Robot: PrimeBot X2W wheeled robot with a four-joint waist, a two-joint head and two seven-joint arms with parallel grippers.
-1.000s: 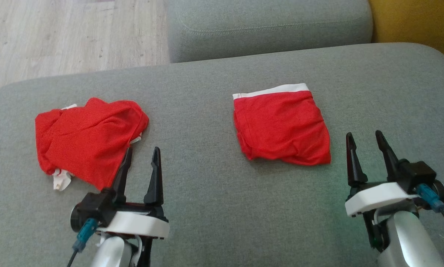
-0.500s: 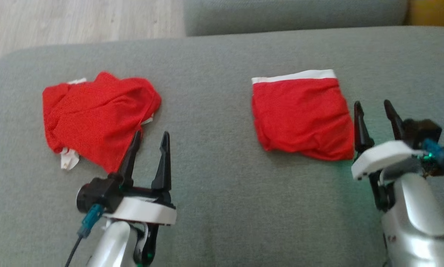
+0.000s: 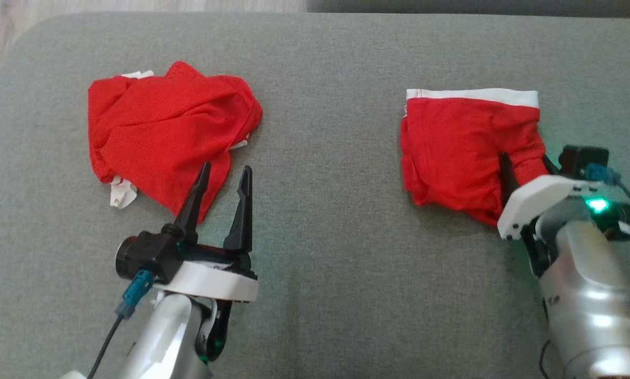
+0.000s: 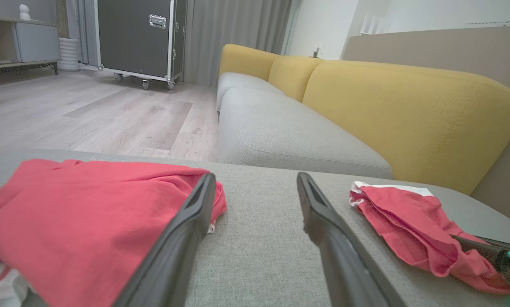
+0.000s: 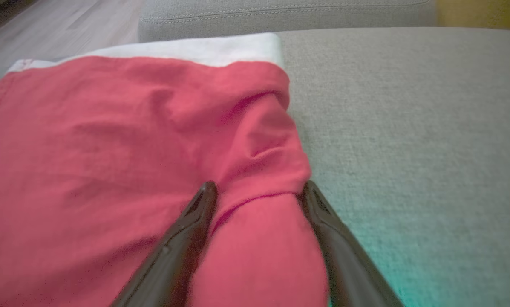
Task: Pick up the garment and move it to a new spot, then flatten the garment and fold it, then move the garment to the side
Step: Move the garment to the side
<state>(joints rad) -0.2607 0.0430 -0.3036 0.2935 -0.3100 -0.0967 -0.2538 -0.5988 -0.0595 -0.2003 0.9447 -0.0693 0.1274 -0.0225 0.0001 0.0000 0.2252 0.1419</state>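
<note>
Straddling the right edge of the folded garment (image 3: 462, 147) on the sofa cushion (image 3: 325, 210), the right claw (image 5: 259, 189) stands fingers apart; the left claw (image 3: 225, 171), likewise spread, sits at the near edge of the crumpled garment (image 3: 162, 121).

A folded red garment (image 3: 462, 152) with a white waistband (image 3: 472, 96) along its far edge lies flat, its near right corner bunched between the right pincer's (image 3: 525, 163) spread fingers. A second, crumpled red garment (image 3: 167, 126) lies heaped just ahead and left of the left pincer (image 3: 227, 168).
</note>
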